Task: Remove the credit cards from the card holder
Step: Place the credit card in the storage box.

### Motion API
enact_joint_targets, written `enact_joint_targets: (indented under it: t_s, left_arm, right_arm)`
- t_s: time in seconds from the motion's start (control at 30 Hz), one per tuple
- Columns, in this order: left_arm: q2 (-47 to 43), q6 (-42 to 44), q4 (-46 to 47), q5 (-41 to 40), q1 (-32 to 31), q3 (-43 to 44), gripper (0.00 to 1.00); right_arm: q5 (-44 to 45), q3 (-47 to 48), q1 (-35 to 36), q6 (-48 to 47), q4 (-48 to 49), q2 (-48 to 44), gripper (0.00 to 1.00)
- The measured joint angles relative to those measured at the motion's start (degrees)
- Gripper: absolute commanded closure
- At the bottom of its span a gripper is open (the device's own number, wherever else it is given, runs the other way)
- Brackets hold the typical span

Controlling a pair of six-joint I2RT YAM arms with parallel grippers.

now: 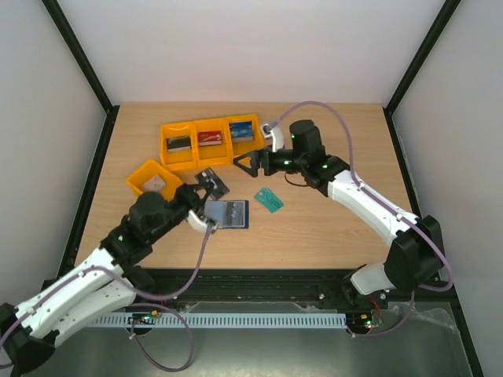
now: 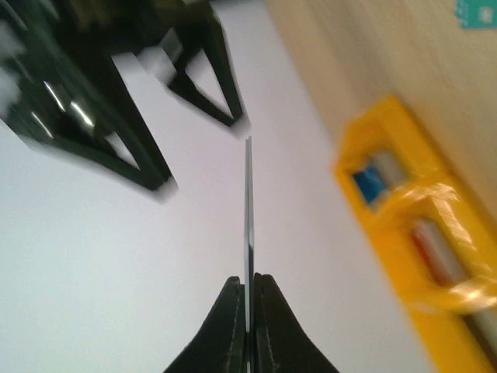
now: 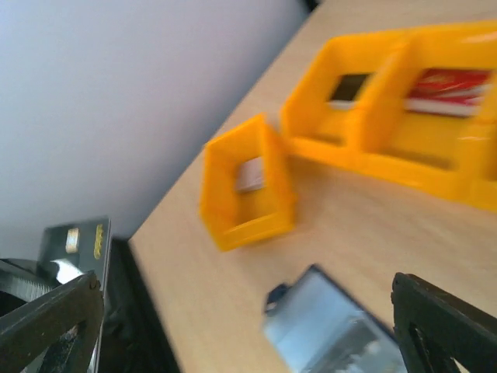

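Observation:
The card holder [image 1: 226,214] lies open on the table, pale blue-grey inside; it also shows in the right wrist view [image 3: 334,326]. My left gripper [image 1: 206,188] is shut on a dark credit card [image 1: 213,182], held above the table just beyond the holder. In the left wrist view the card [image 2: 248,202] stands edge-on between my gripper's tips [image 2: 248,284]. In the right wrist view the same card [image 3: 74,245] shows at the far left. My right gripper [image 1: 247,165] is open and empty, hovering between the bins and the holder [image 3: 247,287].
A three-part orange bin [image 1: 208,141] holds a dark, a red and a blue card. A single orange bin [image 1: 153,179] holds a pale card. A teal card [image 1: 269,199] lies right of the holder. Walls enclose the table.

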Motion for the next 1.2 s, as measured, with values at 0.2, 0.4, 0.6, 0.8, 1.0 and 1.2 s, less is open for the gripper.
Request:
enact_joint_targets:
  t_s: [0.2, 0.4, 0.6, 0.8, 1.0, 1.2]
  left_arm:
    - [26.3, -23.6, -20.8, -17.7, 7.1, 30.4, 0.98]
    - [43.5, -36.6, -34.1, -21.6, 22.3, 48.3, 0.98]
    - [66.1, -45.4, -45.9, -16.8, 29.8, 75.3, 0.98]
    - [85.1, -50.5, -50.4, -13.2, 31.8, 97.5, 0.98]
    - [84.8, -50.1, -49.9, -12.3, 32.2, 84.1, 0.98]
    - [84.1, -48.3, -42.9, -13.4, 32.4, 73.6, 0.98]
  right_arm:
    - [11.7, -2.7, -2.9, 1.0, -1.6, -5.3, 0.02]
    - [15.2, -3.5, -3.5, 0.5, -2.9, -8.2, 0.01]
    - [15.8, -3.7, -3.5, -0.2, -4.7, -8.4, 0.01]
    - [17.5, -3.7, -3.6, -0.6, -5.9, -8.4, 0.01]
    - [19.5, -3.3, -3.6, -1.7, -7.3, -8.0, 0.01]
    - [20.2, -1.6, -3.8, -2.2, -7.8, -5.0, 0.01]
